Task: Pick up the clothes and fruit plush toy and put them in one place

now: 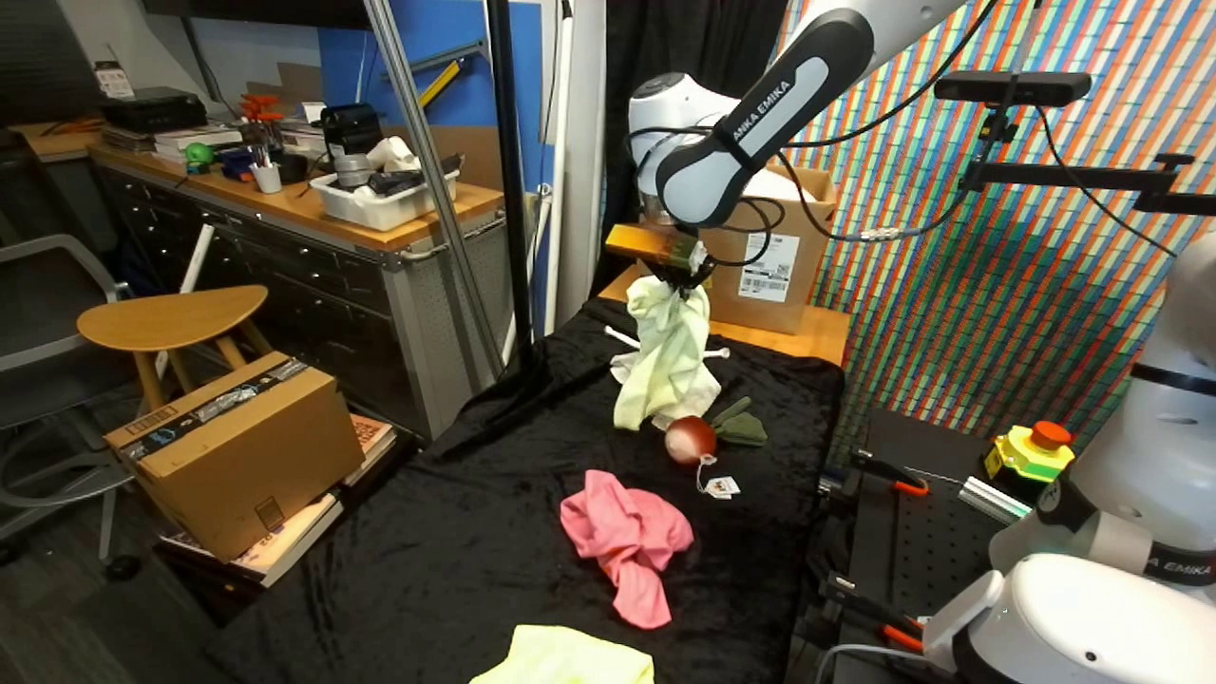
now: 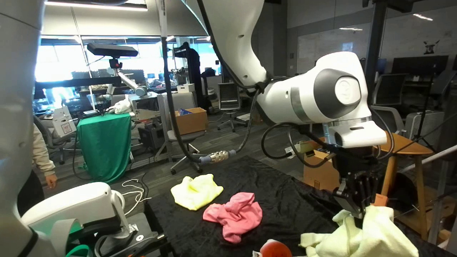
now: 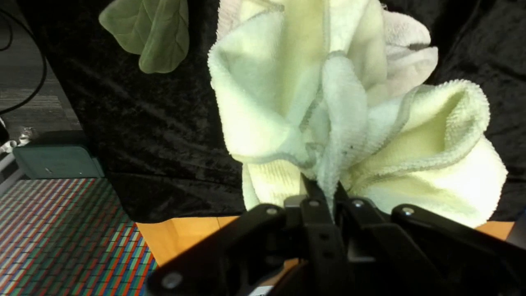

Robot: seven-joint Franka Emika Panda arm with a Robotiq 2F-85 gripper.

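Black cloth [image 1: 456,541] drapes the table [image 1: 825,337] almost to one end, where bare wood shows beneath a cardboard box [image 1: 760,309]. Near that end the gripper [image 3: 324,191] has its fingers [image 3: 315,213] clenched on a pinch of the pale yellow-green garment [image 1: 660,356], which hangs in folds over a whitish garment [image 3: 413,68]; whether its lowest fold bears on the table I can't tell from where I stand. The red plush toy [image 1: 691,441] lies just beside them, its green leaves [image 1: 743,425] pointing toward the long edge by the red-and-yellow stop button [image 1: 1031,451]. Further along sits the pink garment [image 1: 627,537], and near the opposite end's edge a bright yellow garment [image 2: 196,191].

To my eye this is a gathering pile in the making, and the step calls for lowering the pinched garment straight down onto the whitish one. I'd let the folds go slack before opening, part the fingers fully, then rise upright so that no fuzzy fabric rides up with them. Drifting toward the toy could drag its leaves, or drape the garment over it and make the next pick harder.
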